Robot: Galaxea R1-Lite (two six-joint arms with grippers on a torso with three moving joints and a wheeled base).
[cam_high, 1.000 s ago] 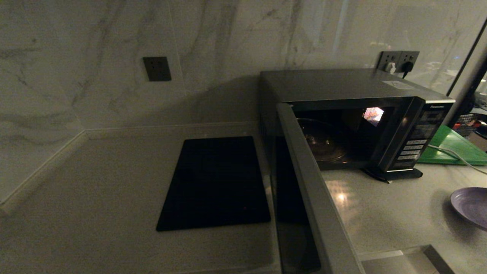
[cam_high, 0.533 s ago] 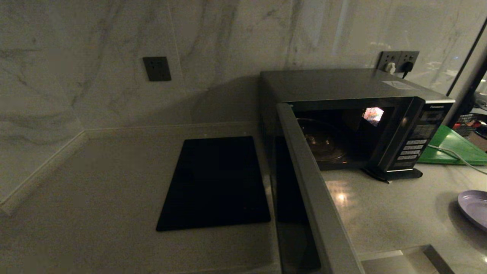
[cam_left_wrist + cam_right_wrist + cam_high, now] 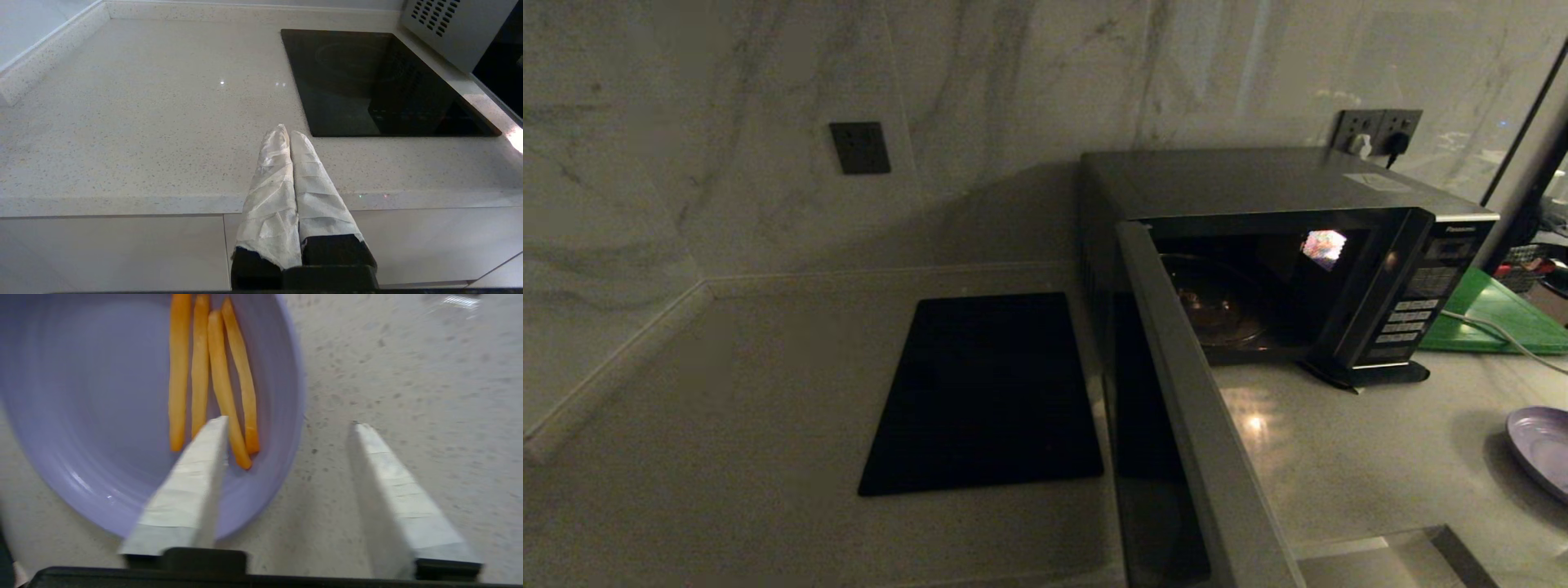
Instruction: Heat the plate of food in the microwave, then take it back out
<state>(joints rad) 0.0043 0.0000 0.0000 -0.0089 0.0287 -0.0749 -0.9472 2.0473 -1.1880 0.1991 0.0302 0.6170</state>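
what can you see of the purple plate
The plate of food is round, shallow, pale lilac and glossy, resting flat on the speckled countertop. Four orange sticks lie side by side near one rim. The right pincer is open, straddling the rim. In the head view only the plate's edge shows.

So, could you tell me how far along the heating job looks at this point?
Done: the microwave door stands open, its cavity without the plate. In hand: the right claw is open with one finger over the plate of food and the other outside its rim; the plate sits on the counter. The left claw is shut, idle at the counter's front edge. Left: grasping, loading, heating and retrieving.
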